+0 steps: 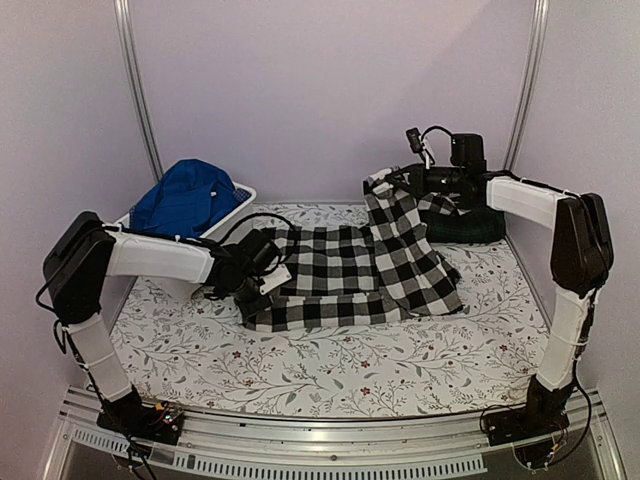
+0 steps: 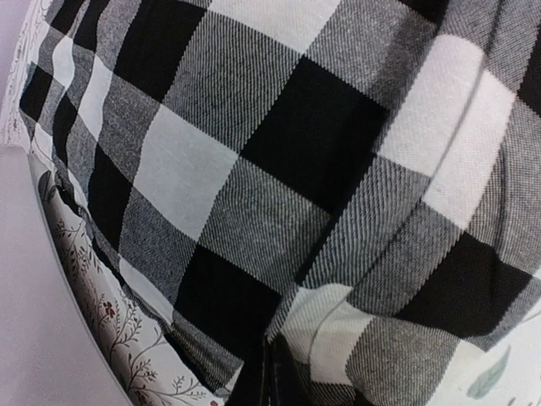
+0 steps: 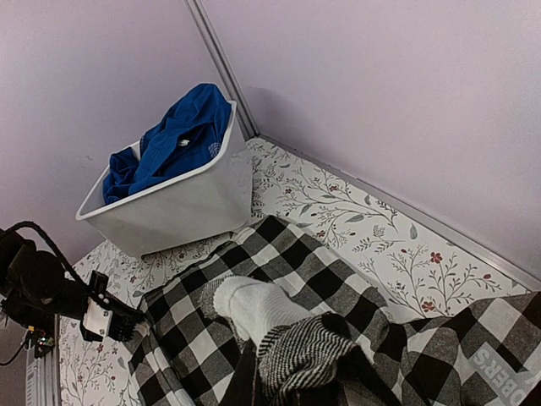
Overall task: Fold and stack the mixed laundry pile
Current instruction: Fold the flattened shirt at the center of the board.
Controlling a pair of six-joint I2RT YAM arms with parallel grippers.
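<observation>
Black-and-white checked shirt (image 1: pixel 340 265) lies spread on the table (image 1: pixel 300 370), its right part lifted. The right gripper (image 1: pixel 392 182) pinches that raised corner. The left gripper (image 1: pixel 265 287) seems clamped on the shirt's left edge, cloth hiding its fingers.

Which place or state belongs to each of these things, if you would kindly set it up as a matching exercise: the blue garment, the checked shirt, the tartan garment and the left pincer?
Things:
1. blue garment
2. checked shirt
3. tartan garment
4. left pincer

Places or states:
A. at the far right of the table
B. shut on the shirt's left edge
C. inside the white tub
D. spread over the middle of the table, one end lifted by the right pincer

Pairs: 1-C, 2-D, 3-A, 4-B.
</observation>
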